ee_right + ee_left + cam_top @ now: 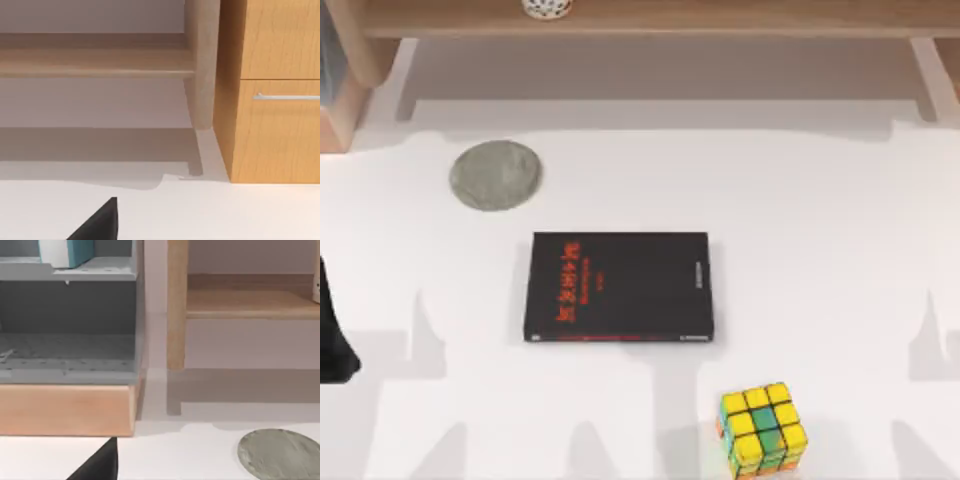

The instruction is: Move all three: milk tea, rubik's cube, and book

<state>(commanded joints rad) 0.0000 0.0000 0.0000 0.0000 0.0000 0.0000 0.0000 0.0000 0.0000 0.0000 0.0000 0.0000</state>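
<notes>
Cube (763, 429) sits at table's 5 o'clock, just past black book's (619, 287) near right corner. Blue-and-white box (67, 252) up on grey shelf. Left arm (334, 335) waits at 9 o'clock; can't tell fingers. Best: come straight down, pinch cube's flat sides, miss black book.

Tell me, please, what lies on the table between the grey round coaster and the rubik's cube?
In the top view, the black book lies flat between the grey round coaster and the rubik's cube, roughly midway and touching neither.
</notes>
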